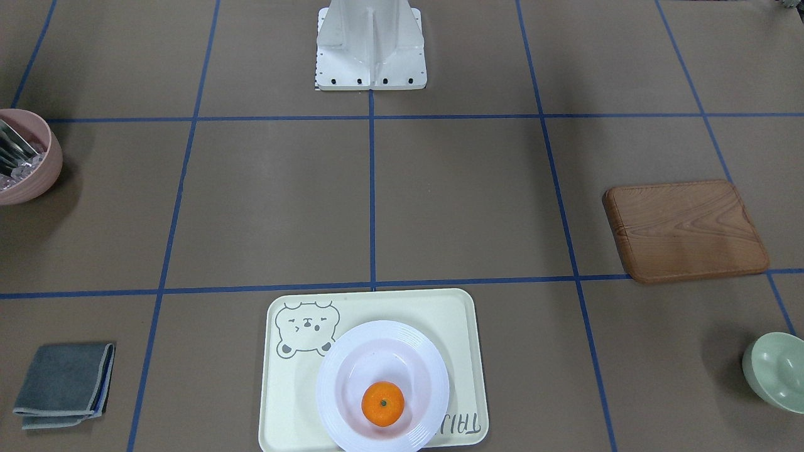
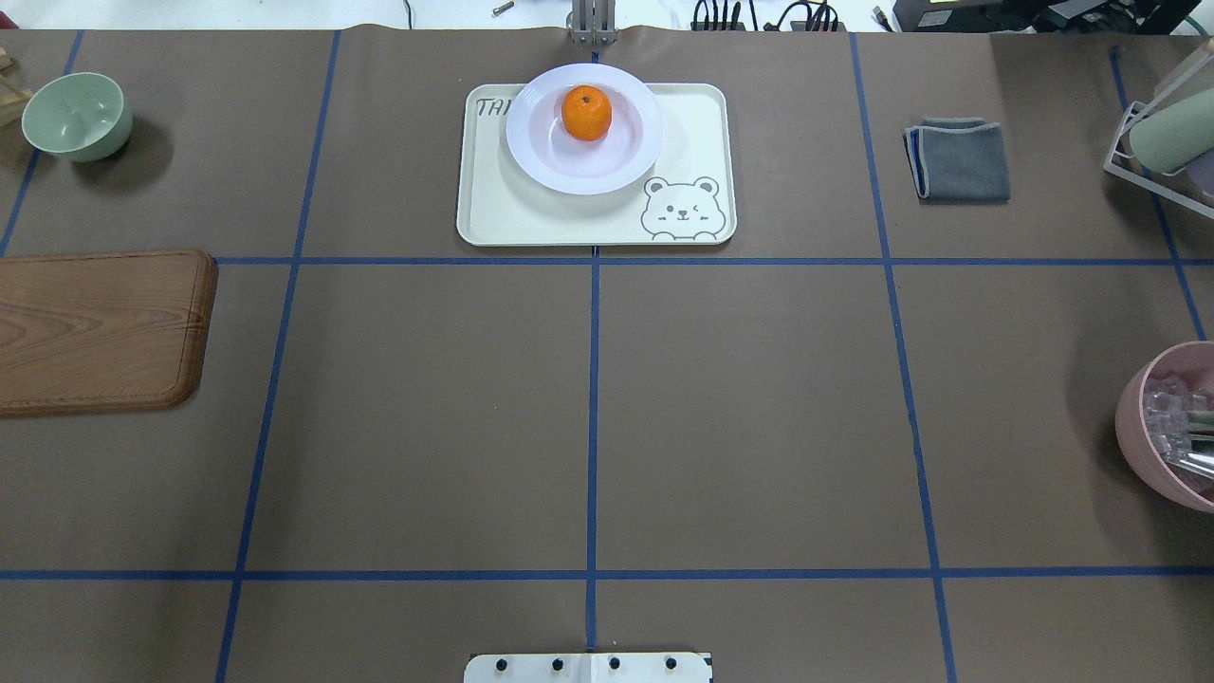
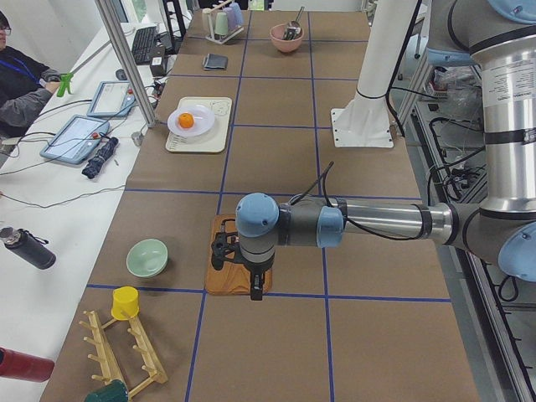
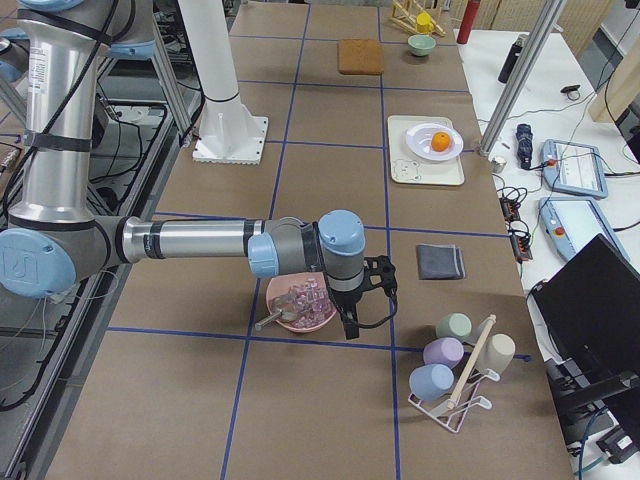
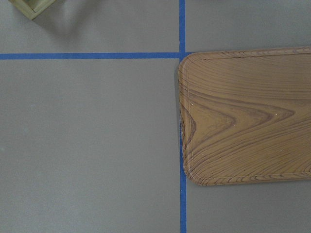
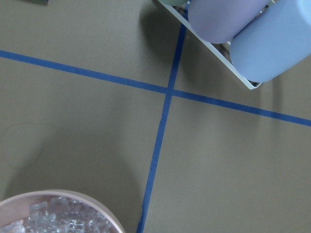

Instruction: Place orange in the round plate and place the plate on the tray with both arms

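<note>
The orange (image 2: 586,112) lies in the white round plate (image 2: 541,156), a little off its middle. The plate stands on the cream tray (image 2: 512,213) with the bear drawing, at the table's far side, and overhangs the tray's far edge slightly (image 1: 377,447). My left gripper (image 3: 255,286) hangs over the wooden board, far from the tray. My right gripper (image 4: 352,322) hangs beside the pink bowl at the other end. Both show only in the side views, so I cannot tell whether either is open or shut. The wrist views show no fingers.
A wooden board (image 2: 95,327) and a pale green bowl (image 2: 76,116) sit on the left half. A folded grey cloth (image 2: 960,159), a cup rack (image 2: 1162,142) and a pink bowl (image 2: 1171,427) of clear pieces sit on the right. A person (image 3: 21,84) sits at the side desk.
</note>
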